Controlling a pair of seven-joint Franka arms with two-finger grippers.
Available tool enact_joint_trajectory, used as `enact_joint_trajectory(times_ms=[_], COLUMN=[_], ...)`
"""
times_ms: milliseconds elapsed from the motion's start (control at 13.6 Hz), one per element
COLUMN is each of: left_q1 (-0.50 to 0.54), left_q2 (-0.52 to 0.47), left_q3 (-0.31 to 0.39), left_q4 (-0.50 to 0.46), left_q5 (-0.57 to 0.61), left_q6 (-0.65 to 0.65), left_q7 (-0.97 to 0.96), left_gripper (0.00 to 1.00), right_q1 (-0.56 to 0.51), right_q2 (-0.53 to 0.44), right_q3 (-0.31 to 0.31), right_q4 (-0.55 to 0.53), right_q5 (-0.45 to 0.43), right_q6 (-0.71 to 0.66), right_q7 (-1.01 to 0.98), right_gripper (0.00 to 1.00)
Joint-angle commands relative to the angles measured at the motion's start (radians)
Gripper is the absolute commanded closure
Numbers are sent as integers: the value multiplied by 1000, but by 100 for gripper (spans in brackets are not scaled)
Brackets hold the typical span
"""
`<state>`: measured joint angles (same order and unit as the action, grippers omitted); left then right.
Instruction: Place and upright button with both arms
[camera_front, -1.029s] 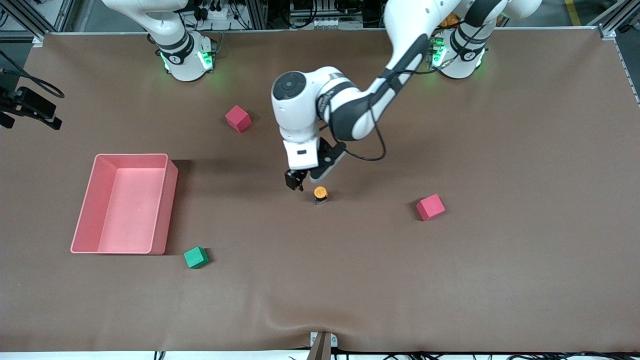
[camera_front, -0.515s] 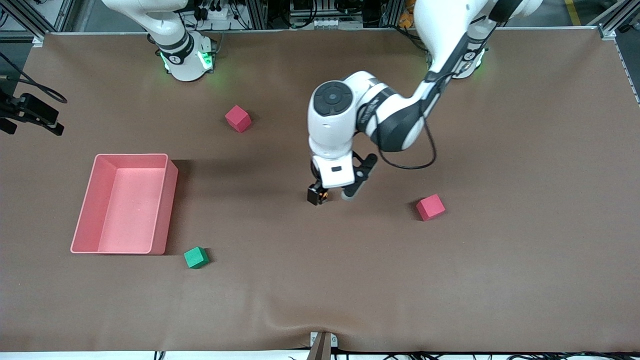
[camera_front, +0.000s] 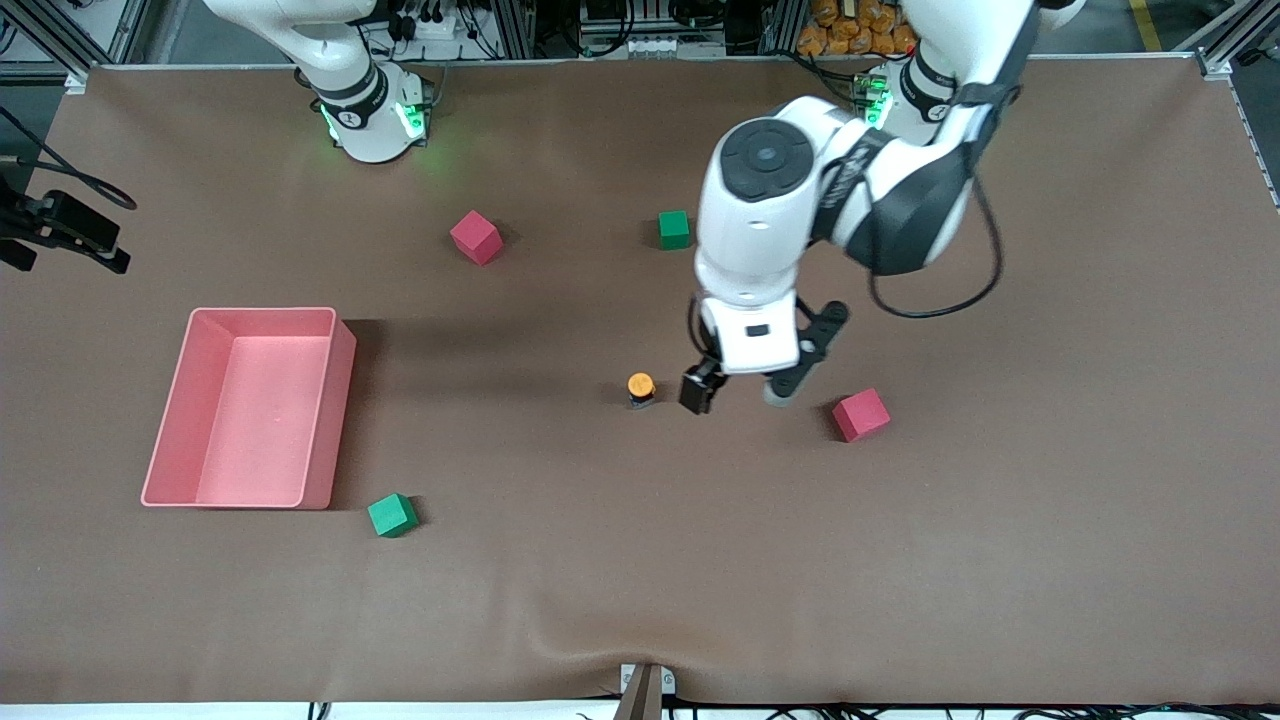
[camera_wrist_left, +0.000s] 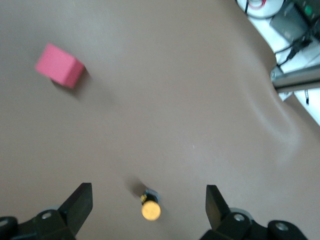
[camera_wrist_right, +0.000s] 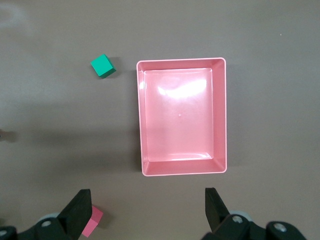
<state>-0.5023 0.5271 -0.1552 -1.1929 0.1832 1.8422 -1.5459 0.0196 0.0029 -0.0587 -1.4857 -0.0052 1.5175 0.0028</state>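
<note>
The button (camera_front: 640, 388) is seen standing upright near the middle of the brown surface (camera_front: 1000, 560), with its round orange cap on top and its short black body under it. It is not held by anything. In the left wrist view the button (camera_wrist_left: 150, 209) is seen from above, between the two black fingers (camera_wrist_left: 80, 205) but lower than them, down on the surface.

The left gripper (camera_front: 735, 392) is seen just beside the button, toward the left arm's end of the surface. It hangs over the bare surface between the button and a red cube (camera_front: 861, 414). Its jaws are spread wide apart and nothing is held in them.

Another red cube (camera_front: 476, 237) is found closer to the edge where the robot bases stand, and a green cube (camera_front: 674, 229) lies at about the same depth, partly beside the left arm. A second green cube (camera_front: 392, 515) is found closer to the front camera, just by a corner of the pink tray (camera_front: 165, 420). The tray is set toward the right arm's end of the surface, well apart from the button.

The right arm waits. Its right gripper (camera_wrist_right: 147, 210) is held high over the pink tray (camera_wrist_right: 220, 115), as the right wrist view shows. Its jaws are spread wide apart too, and nothing is held in them.
</note>
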Motion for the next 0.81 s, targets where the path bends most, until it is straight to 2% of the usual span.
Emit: enact_joint_trajectory(times_ms=[0,221,368,588,735], left_q1=[85,175,266,375,393], left_q2=[-85,-140,-163,-239,-272], left_q3=[-7,-9,-11,-3,6], left_q4=[-34,-34,-33,-34,-34], left_q5=[-30,-86,-169,-180,-160], left_q6=[-64,-113,-149,-184,-238], left_q7=[172,343,452,669,691], left_gripper=[0,0,0,0,0], right_q1=[3,6,8,10,10], right_q2=[-1,-1,-1,-1,-1], right_q3=[-1,-1,-1,-1,-1], right_q4=[4,4,4,4,4], right_q5=[-13,-13,-13,-15,-13], right_q6=[-4,-4,-4,-4,-5], right_q7=[13,14,14,14,14], right_gripper=[0,0,0,0,0])
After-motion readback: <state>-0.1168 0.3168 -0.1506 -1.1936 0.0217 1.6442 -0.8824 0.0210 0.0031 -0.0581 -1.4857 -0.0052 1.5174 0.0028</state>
